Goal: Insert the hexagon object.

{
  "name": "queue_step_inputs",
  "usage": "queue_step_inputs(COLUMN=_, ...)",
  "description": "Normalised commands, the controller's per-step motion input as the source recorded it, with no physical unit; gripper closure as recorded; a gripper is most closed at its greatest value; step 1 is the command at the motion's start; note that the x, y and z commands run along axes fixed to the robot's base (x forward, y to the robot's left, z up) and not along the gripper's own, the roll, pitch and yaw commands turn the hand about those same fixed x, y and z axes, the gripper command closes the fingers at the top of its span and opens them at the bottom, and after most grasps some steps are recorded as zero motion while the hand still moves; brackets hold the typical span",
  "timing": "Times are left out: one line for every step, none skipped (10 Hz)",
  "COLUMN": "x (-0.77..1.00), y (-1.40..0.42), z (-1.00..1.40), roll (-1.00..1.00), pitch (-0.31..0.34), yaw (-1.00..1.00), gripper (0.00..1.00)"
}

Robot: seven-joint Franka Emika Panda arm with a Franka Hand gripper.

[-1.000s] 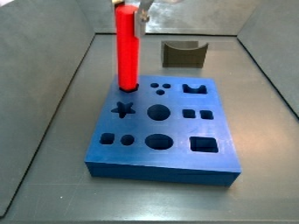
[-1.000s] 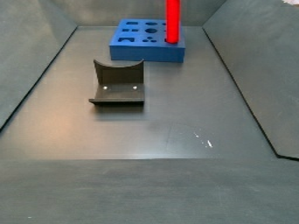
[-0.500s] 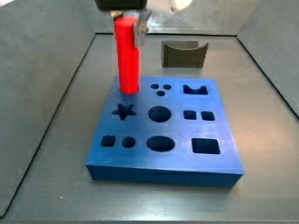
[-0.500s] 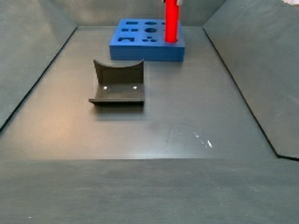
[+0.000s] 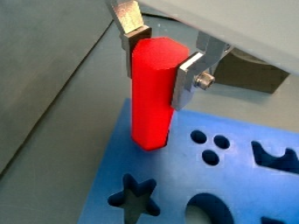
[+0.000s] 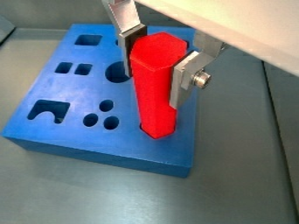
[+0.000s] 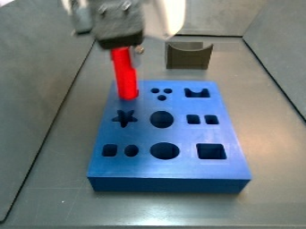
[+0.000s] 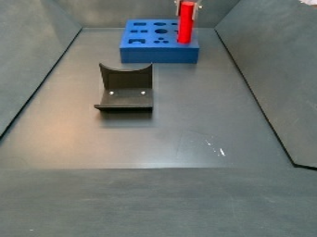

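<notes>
The hexagon object (image 7: 123,76) is a bright red rod standing upright with its lower end in a hole at the far left corner of the blue block (image 7: 180,165). My gripper (image 7: 120,43) is shut on the rod's top. In both wrist views the silver fingers (image 6: 128,44) press its two sides, and its hexagonal top face shows between them (image 5: 152,52). The rod (image 6: 155,101) enters the block (image 6: 70,122) near a corner. In a side view the rod (image 8: 186,23) rises from the block (image 8: 143,48).
The block has several other shaped holes, among them a star (image 7: 124,114) and a round one (image 7: 162,114). The dark fixture (image 8: 124,88) stands on the grey floor apart from the block, seen also behind it (image 7: 188,55). Grey walls enclose the floor.
My gripper has come down with the red rod. Less of the rod shows above the block than before, so it sits deeper in the hole.
</notes>
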Motion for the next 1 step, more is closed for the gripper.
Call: queue_step_inputs(x=0.0, y=0.0, z=0.0, roll=0.0, pitch=0.0, yaw=0.0, gripper=1.0)
